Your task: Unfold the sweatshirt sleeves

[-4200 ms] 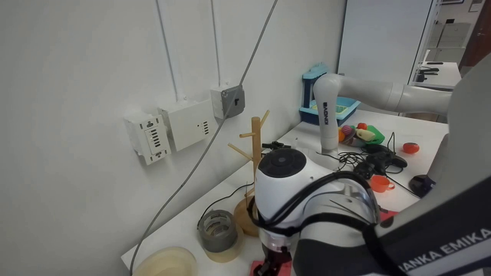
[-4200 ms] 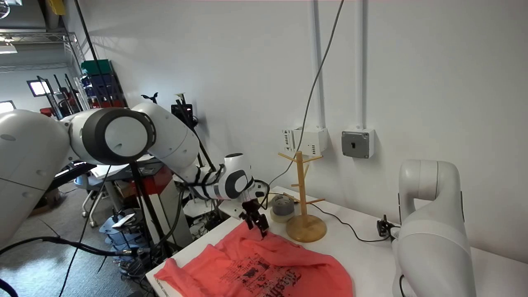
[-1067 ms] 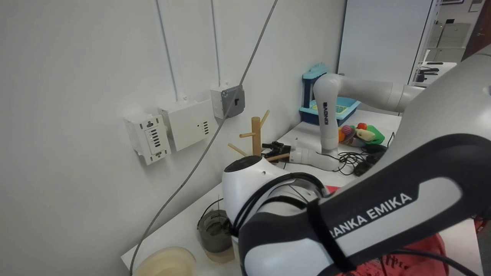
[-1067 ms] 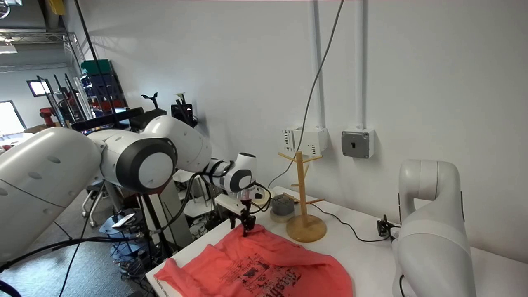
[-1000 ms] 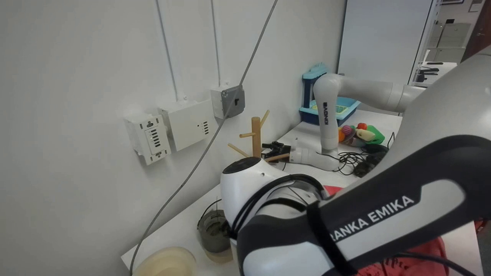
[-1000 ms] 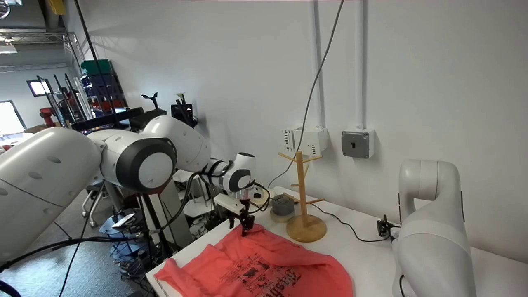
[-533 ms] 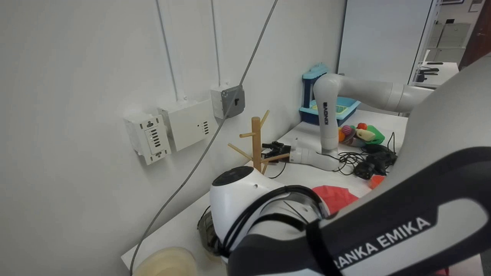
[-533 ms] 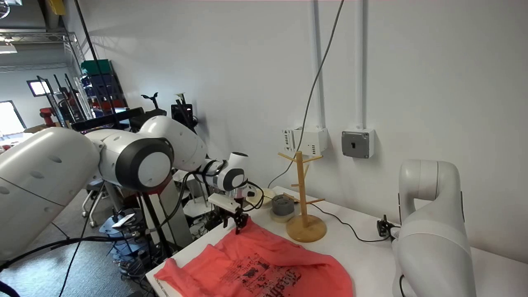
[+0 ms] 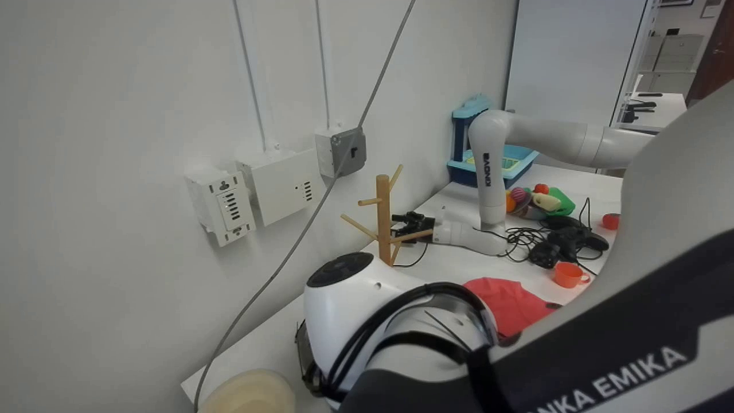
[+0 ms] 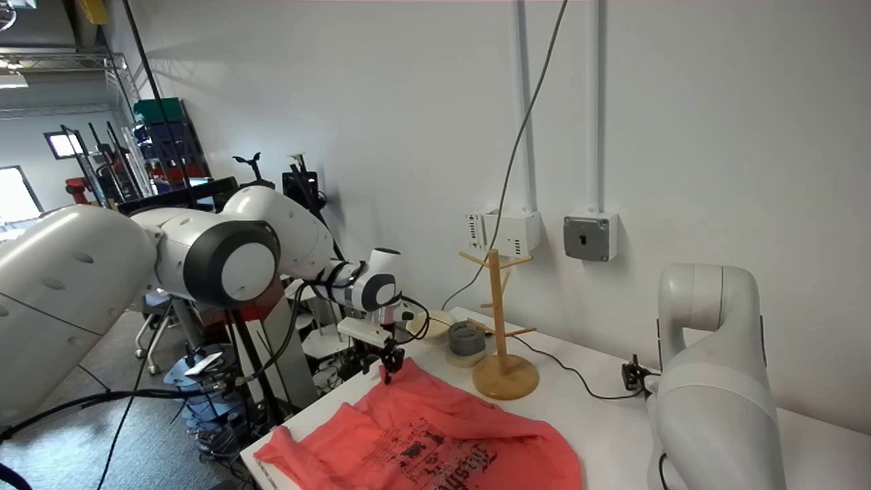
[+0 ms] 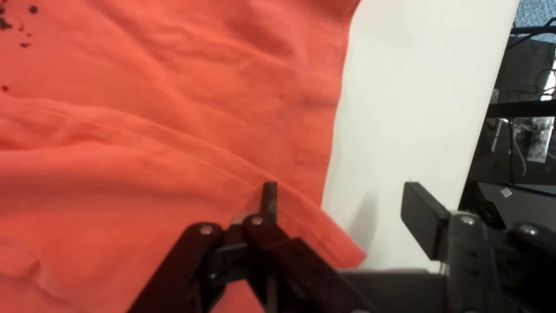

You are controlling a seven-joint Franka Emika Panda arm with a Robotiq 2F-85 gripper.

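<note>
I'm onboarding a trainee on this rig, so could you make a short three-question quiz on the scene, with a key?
1. What shade is the lettering on the sweatshirt?
2. True or false: in the wrist view, the gripper stands open.
3. In an exterior view, what rests on the tan roll beside the wooden mug tree?
a) orange cup
b) grey tape roll
c) game controller

Key: 1. Dark. 2. True. 3. b.

Sweatshirt (image 10: 435, 412): matt cloth, softly creased — the print (image 10: 414, 449) on it dull. Mug tree (image 10: 498, 316) of smooth wood, tabletop (image 10: 605, 435) smooth and matt. Franka arm (image 10: 170, 245) glossy — plastic, from where I stand; cup (image 9: 567, 276), smooth plastic too.
</note>
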